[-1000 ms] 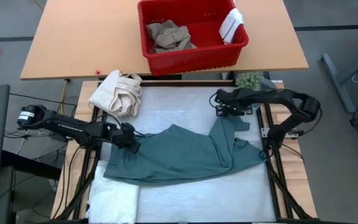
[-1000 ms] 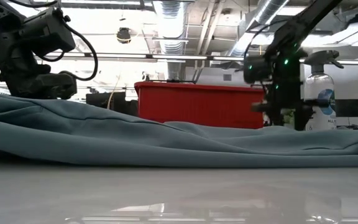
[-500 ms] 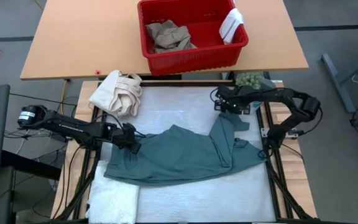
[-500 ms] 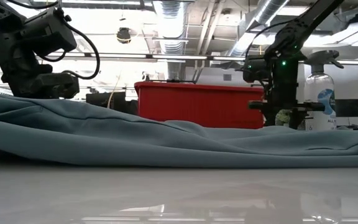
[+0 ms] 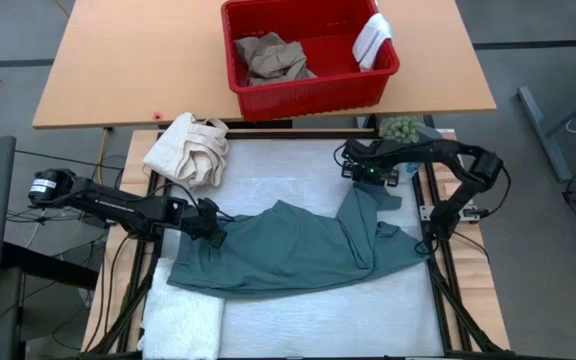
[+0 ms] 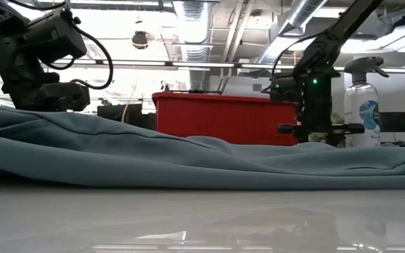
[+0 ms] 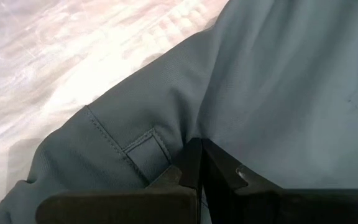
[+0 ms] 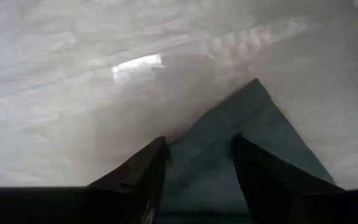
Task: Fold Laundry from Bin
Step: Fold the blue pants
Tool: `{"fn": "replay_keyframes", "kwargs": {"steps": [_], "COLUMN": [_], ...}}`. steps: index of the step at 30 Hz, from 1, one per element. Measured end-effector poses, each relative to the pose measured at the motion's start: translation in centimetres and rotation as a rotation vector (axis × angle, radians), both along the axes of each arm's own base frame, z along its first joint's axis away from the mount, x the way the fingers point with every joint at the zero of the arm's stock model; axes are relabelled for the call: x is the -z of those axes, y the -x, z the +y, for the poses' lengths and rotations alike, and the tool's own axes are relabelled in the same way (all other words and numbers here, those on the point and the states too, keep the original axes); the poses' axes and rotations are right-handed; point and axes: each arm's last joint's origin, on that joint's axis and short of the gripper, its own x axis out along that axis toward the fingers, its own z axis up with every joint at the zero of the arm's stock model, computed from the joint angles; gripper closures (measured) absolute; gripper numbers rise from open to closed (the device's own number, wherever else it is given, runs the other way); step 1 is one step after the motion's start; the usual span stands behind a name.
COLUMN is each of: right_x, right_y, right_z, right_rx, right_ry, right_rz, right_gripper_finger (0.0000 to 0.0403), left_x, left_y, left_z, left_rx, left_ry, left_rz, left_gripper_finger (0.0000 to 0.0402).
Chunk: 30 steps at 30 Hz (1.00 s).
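The dark left arm is reaching low across from the left, its gripper (image 5: 211, 226) pinched tight. The dark right arm is bending back, its gripper (image 5: 353, 168) standing with fingers (image 8: 143, 171) parted.

I see garment (image 5: 288, 250) mid-surface (image 5: 268, 175) | towel (image 5: 183, 325) at its near-left corner | canvas bundle (image 5: 188, 148) behind-left | bin (image 5: 308, 95) behind, trousers (image 5: 268, 58) inside

Only "ALL" shows, on the blue label of the clear plastic spray bottle (image 6: 362, 105) at far right; nothing else readable.
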Motion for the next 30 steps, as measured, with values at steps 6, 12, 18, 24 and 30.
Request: {"fn": "replay_keyframes", "kwargs": {"steps": [6, 12, 18, 24, 30], "right_x": [0.1, -3.2, -9.8, -13.7, -15.6], "right_y": [-0.4, -0.8, -0.5, 1.0, 3.9], "right_z": [0.2, -0.2, 2.0, 6.9, 12.5], "right_rx": [-0.051, -0.144, -0.229, -0.265, -0.267], "right_ry": [-0.007, 0.031, 0.126, 0.130, 0.080], "right_rz": [0.028, 0.033, 0.059, 0.092, 0.192], "right_gripper_finger": [0.0321, 0.0382, 0.0384, 0.0384, 0.0384], "left_x": [0.0, 0.0, 0.0, 0.0, 0.1], "left_y": [0.0, 0.0, 0.1, 0.1, 0.2], "left_z": [0.0, 0.0, 0.0, 0.0, -0.1], "left_rx": [0.000, 0.017, 0.038, 0.043, 0.074], "left_ry": [0.000, -0.012, -0.023, -0.026, 0.007], "left_rz": [-0.001, 0.004, 0.013, 0.016, 0.028], "left_gripper_finger": [0.0401, 0.0401, 0.0401, 0.0401, 0.0401]}}
